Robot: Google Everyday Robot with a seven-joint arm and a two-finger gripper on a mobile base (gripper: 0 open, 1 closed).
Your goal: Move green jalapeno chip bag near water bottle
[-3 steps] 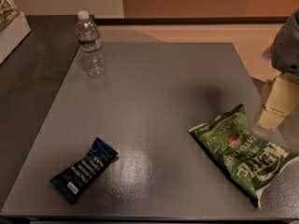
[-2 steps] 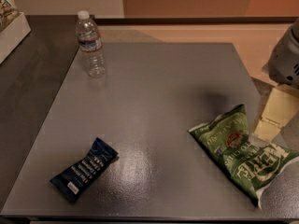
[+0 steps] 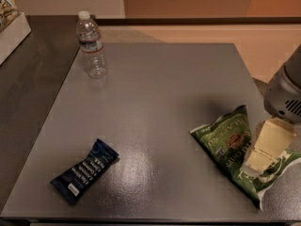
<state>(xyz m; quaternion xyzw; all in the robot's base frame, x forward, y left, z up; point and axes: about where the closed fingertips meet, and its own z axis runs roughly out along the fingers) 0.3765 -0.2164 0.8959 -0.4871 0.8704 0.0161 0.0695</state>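
The green jalapeno chip bag [image 3: 225, 142] lies flat at the table's front right, white lettering and a small red logo showing. The water bottle [image 3: 91, 45] stands upright at the far left of the table, clear with a white cap. My gripper [image 3: 257, 161] comes in from the right edge and hangs low over the bag's right half, its cream-coloured fingertips [image 3: 263, 147] covering part of the bag.
A dark blue snack packet [image 3: 84, 171] lies at the front left of the grey table [image 3: 160, 93]. A white box [image 3: 11, 25] stands on the dark counter at the far left. The table's right edge runs close beside the arm.
My gripper has moved down and to the left, from beside the bag's right edge to over the bag. The bag, bottle and blue packet have not moved.
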